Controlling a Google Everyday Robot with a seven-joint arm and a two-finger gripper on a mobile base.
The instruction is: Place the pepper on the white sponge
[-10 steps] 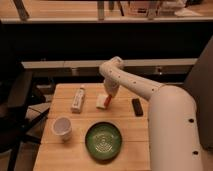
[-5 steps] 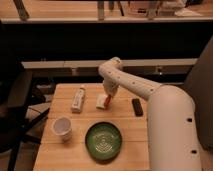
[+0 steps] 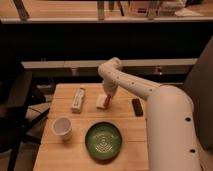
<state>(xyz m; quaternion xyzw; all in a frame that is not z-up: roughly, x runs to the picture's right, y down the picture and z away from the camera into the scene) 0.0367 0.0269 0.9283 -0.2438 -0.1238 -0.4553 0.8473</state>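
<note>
The small red-orange pepper (image 3: pixel 106 101) is held in my gripper at the white sponge (image 3: pixel 101 102) near the middle of the wooden table (image 3: pixel 125 145). My gripper (image 3: pixel 108 93) hangs at the end of the white arm, right above the sponge. The arm's end covers part of the sponge's far edge.
A white tube-like bottle (image 3: pixel 78 99) lies left of the sponge. A white cup (image 3: pixel 62 127) stands at the front left. A green plate (image 3: pixel 103 141) sits at the front middle. A black remote (image 3: pixel 136 106) lies to the right. A dark chair (image 3: pixel 20 107) stands left of the table.
</note>
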